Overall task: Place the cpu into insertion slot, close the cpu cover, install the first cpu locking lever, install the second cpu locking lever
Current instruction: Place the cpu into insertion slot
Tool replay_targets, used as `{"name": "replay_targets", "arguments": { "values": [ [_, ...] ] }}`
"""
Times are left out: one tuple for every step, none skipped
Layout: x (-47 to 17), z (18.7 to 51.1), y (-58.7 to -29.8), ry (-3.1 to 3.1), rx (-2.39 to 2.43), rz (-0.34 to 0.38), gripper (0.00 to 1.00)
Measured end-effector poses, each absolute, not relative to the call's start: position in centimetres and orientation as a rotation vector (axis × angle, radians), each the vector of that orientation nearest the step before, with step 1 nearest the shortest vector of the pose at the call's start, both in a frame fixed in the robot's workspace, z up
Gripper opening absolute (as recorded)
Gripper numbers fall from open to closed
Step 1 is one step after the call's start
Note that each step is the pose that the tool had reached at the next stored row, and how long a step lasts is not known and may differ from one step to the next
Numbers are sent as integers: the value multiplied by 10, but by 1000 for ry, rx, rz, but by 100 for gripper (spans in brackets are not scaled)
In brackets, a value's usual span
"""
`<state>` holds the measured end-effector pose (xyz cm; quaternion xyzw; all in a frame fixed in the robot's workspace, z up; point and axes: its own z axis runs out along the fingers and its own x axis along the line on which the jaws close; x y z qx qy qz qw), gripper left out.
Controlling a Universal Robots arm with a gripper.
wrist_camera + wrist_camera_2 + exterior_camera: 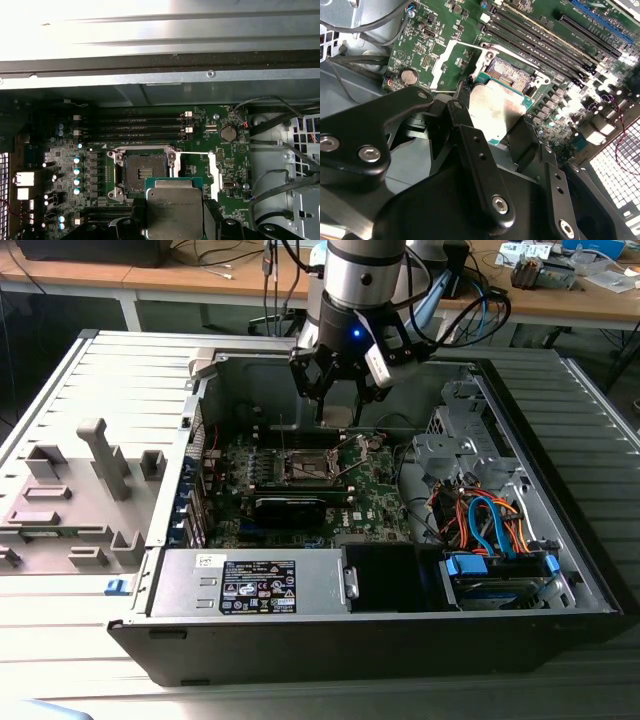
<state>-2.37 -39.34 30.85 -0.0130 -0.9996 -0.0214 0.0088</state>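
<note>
Exterior view: the open case [400, 645] holds the motherboard [375, 500], and the claw [340, 390] hangs over the slot [305, 467]. Second wrist view: the claw is clamped on the cpu [495, 112] above the slot, with the cover [438, 70] standing open beside it. First wrist view: the slot's contacts lie bare, and the cpu is near it.

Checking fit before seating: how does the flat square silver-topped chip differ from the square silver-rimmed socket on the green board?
Surface: the flat square silver-topped chip shows plain metal; the square silver-rimmed socket shows a dark contact field. Pose: the chip is clamped in the black hand, clear of the green board; the socket sits fixed on it, empty. Both are square.
</note>
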Motion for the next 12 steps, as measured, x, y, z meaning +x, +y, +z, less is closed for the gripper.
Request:
{"name": "replay_targets", "arguments": {
  "values": [
    [-24, 308, -393, -3123, -41, -67, 55],
    [-24, 308, -393, -3123, -41, -67, 55],
    [-24, 308, -393, -3123, -41, -67, 55],
    [-24, 308, -394, -3123, -41, -67, 55],
    [-24, 308, -394, -3123, -41, -67, 55],
    [-24, 308, -394, -3123, -41, -67, 55],
    [-24, 308, -394, -3123, -41, -67, 55],
    [-24, 307, -394, -3123, -40, -67, 55],
    [-24, 307, -394, -3123, -40, -67, 55],
    [-24, 307, -394, -3123, -41, -67, 55],
    [-24, 307, -395, -3123, -41, -67, 55],
    [-24, 307, -395, -3123, -41, -67, 55]
  ]
}}
